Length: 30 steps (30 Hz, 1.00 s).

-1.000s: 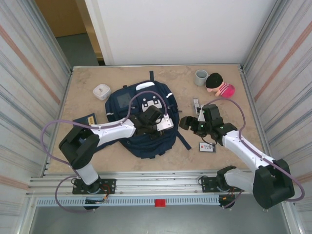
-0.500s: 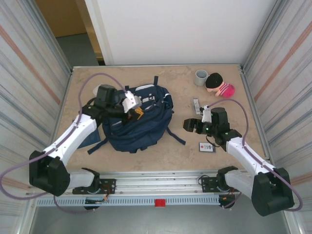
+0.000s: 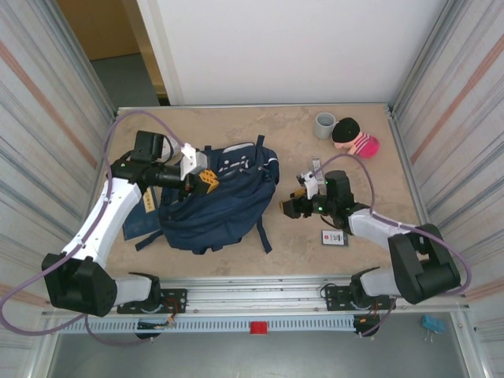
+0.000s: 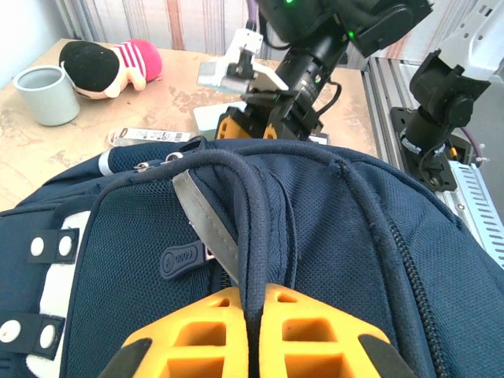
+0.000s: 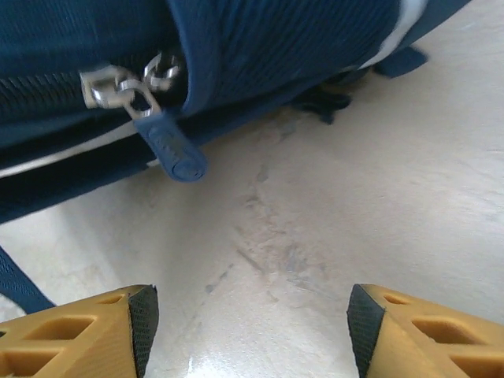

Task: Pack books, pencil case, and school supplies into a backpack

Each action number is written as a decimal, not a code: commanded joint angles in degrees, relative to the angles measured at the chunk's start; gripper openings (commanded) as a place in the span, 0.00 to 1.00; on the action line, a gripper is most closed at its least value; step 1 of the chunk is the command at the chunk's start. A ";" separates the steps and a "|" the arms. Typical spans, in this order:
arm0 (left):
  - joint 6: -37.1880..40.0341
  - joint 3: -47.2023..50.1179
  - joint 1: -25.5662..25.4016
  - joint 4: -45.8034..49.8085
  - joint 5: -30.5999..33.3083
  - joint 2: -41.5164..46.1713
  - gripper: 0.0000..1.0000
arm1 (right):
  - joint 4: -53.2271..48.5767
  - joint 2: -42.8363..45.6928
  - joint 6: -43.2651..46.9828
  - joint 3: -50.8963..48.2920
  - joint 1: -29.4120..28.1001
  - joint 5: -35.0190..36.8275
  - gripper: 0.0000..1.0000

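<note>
Holding the backpack (image 3: pixel 224 209) steady looks like the left end effector (image 4: pixel 252 335)'s job: it's clenched on the fabric edge (image 4: pixel 250 236), bag lying mid worktop (image 3: pixel 236 134). Right end effector (image 5: pixel 248 315) sits spread wide and empty, low beside the zipper pull (image 5: pixel 169 150), probably lining up to open it.

Backpack (image 3: pixel 224 213) farther left; right hand (image 3: pixel 287 207) nearer

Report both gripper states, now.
Left gripper: closed on the backpack's fabric edge.
Right gripper: open, holding nothing.
</note>
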State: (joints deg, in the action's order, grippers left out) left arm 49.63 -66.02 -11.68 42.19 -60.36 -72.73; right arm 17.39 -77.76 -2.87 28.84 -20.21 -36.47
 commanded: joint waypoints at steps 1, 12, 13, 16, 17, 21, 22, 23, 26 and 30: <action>3.46 -3.20 0.39 0.66 -7.33 0.93 0.00 | 4.84 -3.36 5.64 2.72 -2.59 -3.79 0.65; 4.10 -2.55 0.49 0.52 -6.61 0.66 0.00 | 10.76 -8.25 8.06 5.01 -4.07 -6.58 0.54; 4.02 -2.30 0.52 0.22 -6.21 0.66 0.00 | 10.89 -7.97 8.73 4.90 -3.96 -7.41 0.49; 2.48 -1.39 1.47 -1.85 -6.35 0.57 0.00 | 10.55 -7.12 10.14 4.38 -3.88 -7.62 0.37; 2.01 -1.12 1.94 -2.47 -6.88 0.42 0.00 | 10.15 -6.88 10.36 4.38 -3.66 -8.13 0.33; 1.63 -0.47 2.69 -3.61 -6.62 0.31 0.00 | 9.34 -6.03 10.30 4.38 -2.71 -9.47 0.19; 1.66 -0.43 2.67 -3.61 -6.53 0.27 0.00 | 9.17 -5.79 10.23 4.32 -2.58 -9.75 0.16; 1.70 -0.33 2.64 -3.61 -6.37 0.28 0.00 | 9.05 -5.50 10.17 4.36 -2.33 -9.99 0.13; 1.62 -0.04 2.64 -3.77 -6.44 0.42 0.00 | 8.85 -5.03 9.97 4.38 -2.00 -10.60 0.10; 1.60 0.01 2.63 -3.79 -7.47 0.61 0.00 | 8.19 -5.91 10.01 5.13 -1.64 -9.71 0.35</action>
State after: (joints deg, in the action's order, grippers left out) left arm 51.18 -65.54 -9.37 41.71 -61.78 -72.97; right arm 26.44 -84.16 6.39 32.16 -22.44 -45.12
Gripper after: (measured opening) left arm 0.069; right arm 0.318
